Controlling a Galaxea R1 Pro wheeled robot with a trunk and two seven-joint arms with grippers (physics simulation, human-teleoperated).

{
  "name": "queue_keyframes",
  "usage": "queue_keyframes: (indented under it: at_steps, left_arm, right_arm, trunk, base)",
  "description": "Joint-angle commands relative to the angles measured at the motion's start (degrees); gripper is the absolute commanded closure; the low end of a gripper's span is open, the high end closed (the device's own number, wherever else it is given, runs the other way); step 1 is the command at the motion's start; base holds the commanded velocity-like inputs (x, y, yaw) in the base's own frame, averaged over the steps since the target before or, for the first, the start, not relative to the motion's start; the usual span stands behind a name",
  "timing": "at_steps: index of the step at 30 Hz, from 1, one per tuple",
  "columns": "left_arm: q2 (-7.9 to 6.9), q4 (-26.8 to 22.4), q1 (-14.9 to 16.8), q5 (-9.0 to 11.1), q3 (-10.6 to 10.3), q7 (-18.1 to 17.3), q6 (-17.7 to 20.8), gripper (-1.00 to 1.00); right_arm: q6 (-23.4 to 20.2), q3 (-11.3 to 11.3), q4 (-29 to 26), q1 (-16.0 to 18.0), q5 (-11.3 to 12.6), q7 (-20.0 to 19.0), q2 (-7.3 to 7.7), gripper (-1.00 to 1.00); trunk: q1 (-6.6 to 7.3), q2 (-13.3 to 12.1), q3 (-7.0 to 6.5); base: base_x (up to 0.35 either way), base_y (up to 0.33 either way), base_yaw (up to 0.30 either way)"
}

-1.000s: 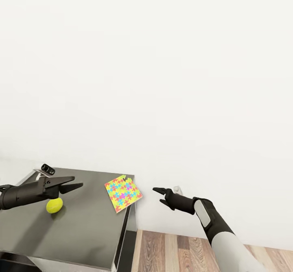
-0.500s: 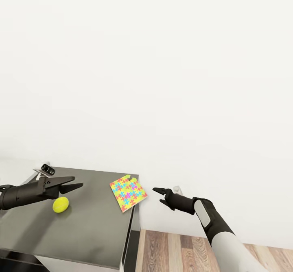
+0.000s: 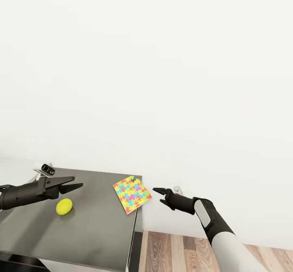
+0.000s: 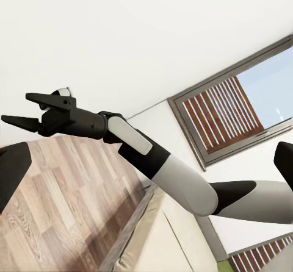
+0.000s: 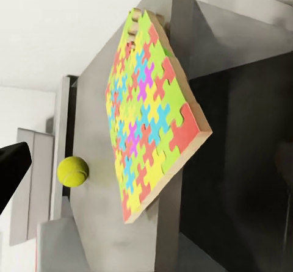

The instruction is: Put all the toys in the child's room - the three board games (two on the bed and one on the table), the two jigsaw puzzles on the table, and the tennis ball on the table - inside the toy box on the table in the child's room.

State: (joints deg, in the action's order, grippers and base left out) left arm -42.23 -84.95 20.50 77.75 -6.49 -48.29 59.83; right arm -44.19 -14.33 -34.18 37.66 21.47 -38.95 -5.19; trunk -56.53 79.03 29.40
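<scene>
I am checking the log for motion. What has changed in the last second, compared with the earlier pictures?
The whole head view slid: the dark cabinet top, tennis ball and jigsaw puzzle all shifted right together, so the camera moved, not the things. The left gripper and right gripper stayed open and empty, holding the same pose; the puzzle still overhangs the edge.

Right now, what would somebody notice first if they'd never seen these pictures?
The bright jigsaw puzzle, lying at the dark-grey cabinet top's edge with one corner poking over it. Next, the yellow-green tennis ball on that top, just below the open left pincer. The right pincer hangs open beside the puzzle.
</scene>
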Motion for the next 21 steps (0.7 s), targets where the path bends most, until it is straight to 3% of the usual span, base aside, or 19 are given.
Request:
queue_keyframes:
  at_steps: [1, 12, 21]
  left_arm:
    - [-0.03, 0.05, 0.07, 0.04, -0.10, -0.23, 0.17, -1.00]
    - [-0.05, 0.05, 0.07, 0.04, -0.10, -0.23, 0.17, -1.00]
    - [-0.05, 0.05, 0.07, 0.04, -0.07, -0.23, 0.17, -1.00]
  right_arm:
    - [-0.26, -0.35, -0.01, 0.05, -0.11, -0.15, -0.06, -1.00]
    - [0.05, -0.35, -0.01, 0.05, -0.17, -0.10, -0.05, -1.00]
    - [0.07, -0.35, -0.01, 0.05, -0.20, -0.13, 0.07, -1.00]
  trunk:
    - [-0.01, 0.04, 0.06]
    - [-0.01, 0.04, 0.06]
    - [-1.98, 3.65, 1.68]
  base:
    - [0.045, 0.072, 0.000]
    - [0.011, 0.018, 0.000]
    - [0.001, 0.001, 0.000]
